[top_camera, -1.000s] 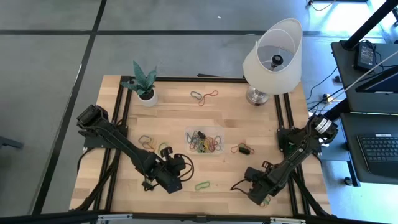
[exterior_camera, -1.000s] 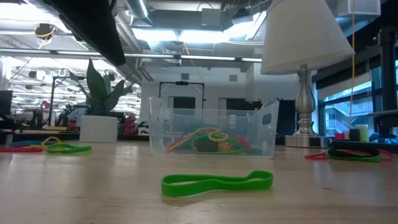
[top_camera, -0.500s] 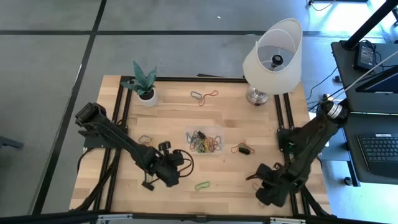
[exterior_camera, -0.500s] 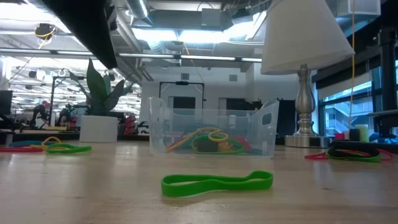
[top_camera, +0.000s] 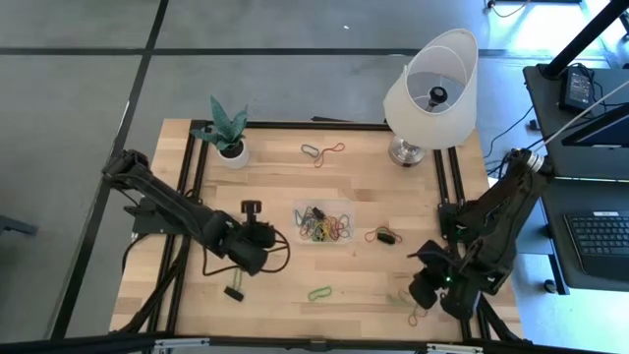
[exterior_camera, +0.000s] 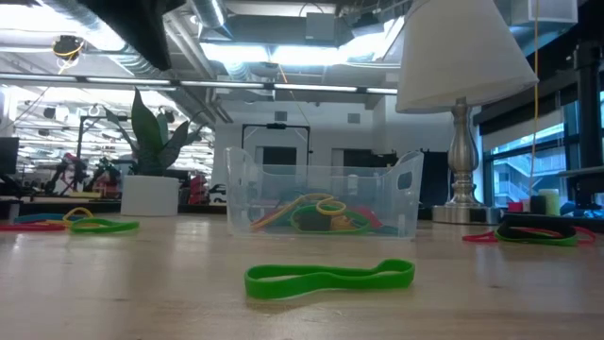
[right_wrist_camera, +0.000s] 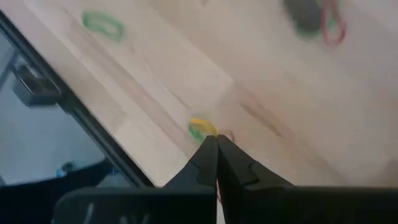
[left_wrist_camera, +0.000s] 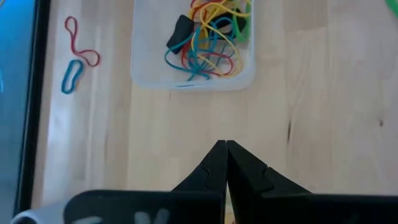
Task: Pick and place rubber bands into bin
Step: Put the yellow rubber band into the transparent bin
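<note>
The bin (top_camera: 322,223) sat at the middle of the table in the high view, already holding a tangle of bands (left_wrist_camera: 211,34) in red, yellow, blue, green and black. More loose ones lay about: a green band (top_camera: 319,293) below the bin toward the lower edge, a pair (top_camera: 321,150) near the top edge between the plant (top_camera: 227,130) and the lamp (top_camera: 430,87), and a red and dark cluster (top_camera: 383,236) just right of the bin.

The left gripper (left_wrist_camera: 225,149) hung at centre-left of the high view, a little left of the bin, its fingers pressed tight together with nothing between them. The right gripper (right_wrist_camera: 216,146) was low at the lower right, near the table's edge, fingers also fully closed. Just past its tips in the wrist view lay a small yellow-and-green band (right_wrist_camera: 200,129), and I could not tell whether the tips had caught any of it.

To my eye the risk sat with the right arm. If the tips had closed beside the band and not on it, the arm would carry nothing to the bin. So close to the edge, a nudge could also push that band off the table. A thin band pinched only at its rim might slip out on the way over.
</note>
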